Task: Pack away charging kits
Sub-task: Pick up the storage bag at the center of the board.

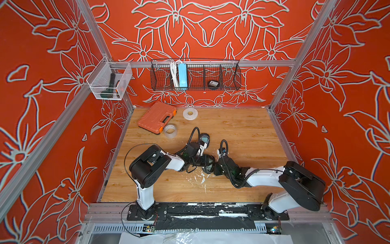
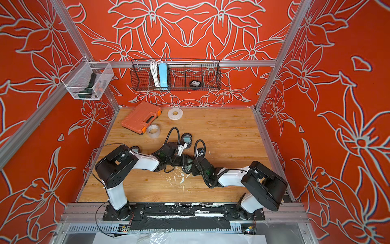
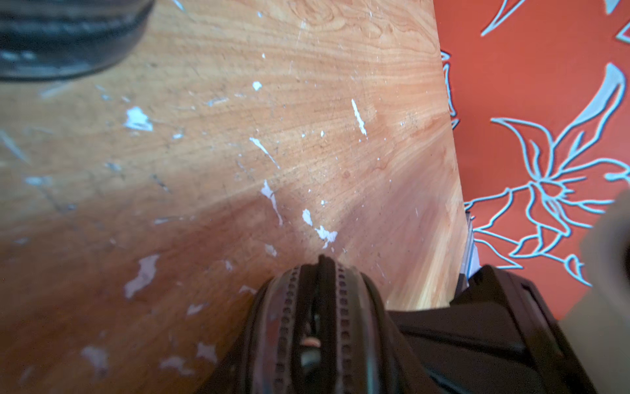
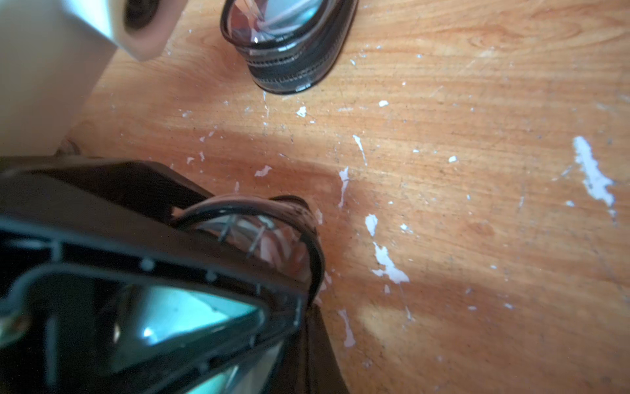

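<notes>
Over the scuffed table, the left arm and right arm meet above a pouch at mid-table. The right jaws are clamped on its rim. How wide the left jaws stand at the zip cannot be told. A second pouch lies just behind. Closing it cleanly likely means the right side holds steady while the left follows the zip's curve.

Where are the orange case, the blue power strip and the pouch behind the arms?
orange case [image 1: 156,116]: in a top view, middle of its lid.
blue power strip [image 1: 182,76]: in a top view, middle of its face.
pouch [image 1: 204,139]: in a top view, its clear top.
</notes>
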{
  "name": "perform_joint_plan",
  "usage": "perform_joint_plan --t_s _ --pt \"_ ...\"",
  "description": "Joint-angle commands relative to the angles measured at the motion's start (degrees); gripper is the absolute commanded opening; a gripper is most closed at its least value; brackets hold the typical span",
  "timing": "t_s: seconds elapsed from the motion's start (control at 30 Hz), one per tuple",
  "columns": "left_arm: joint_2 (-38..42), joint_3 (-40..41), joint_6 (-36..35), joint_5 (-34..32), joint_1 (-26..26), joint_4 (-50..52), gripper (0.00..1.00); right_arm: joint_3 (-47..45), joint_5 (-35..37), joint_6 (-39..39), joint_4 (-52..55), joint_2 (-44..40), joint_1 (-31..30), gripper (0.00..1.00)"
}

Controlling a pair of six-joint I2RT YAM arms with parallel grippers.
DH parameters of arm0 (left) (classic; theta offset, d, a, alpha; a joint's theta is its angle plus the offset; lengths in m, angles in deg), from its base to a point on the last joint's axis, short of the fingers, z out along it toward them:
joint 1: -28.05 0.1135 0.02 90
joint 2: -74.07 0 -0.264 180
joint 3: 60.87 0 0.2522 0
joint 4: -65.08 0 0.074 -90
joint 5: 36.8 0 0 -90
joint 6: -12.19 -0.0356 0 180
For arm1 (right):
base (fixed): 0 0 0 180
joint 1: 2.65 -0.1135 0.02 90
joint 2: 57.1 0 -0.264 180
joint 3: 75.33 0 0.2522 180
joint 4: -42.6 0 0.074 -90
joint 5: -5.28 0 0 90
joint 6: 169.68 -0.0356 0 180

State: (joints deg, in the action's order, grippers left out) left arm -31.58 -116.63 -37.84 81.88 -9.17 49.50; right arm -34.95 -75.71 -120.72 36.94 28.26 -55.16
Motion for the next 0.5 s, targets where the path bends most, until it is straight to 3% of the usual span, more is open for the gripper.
perform_joint_plan --t_s 0.0,0.17,0.47 --pt "-2.79 2.06 -0.94 -1.53 -0.23 12.62 0.33 1.16 1.18 0.44 3.63 0.78 0.17 0.00" --pt "-0.52 0.55 -1.07 -1.68 -0.23 14.13 0.23 2.52 0.69 1.59 6.04 -1.72 0.21 0.02" --pt "13.97 -3.38 -0.86 -6.75 -0.14 17.66 0.05 3.45 2.32 5.25 16.02 -19.87 0.13 0.24"
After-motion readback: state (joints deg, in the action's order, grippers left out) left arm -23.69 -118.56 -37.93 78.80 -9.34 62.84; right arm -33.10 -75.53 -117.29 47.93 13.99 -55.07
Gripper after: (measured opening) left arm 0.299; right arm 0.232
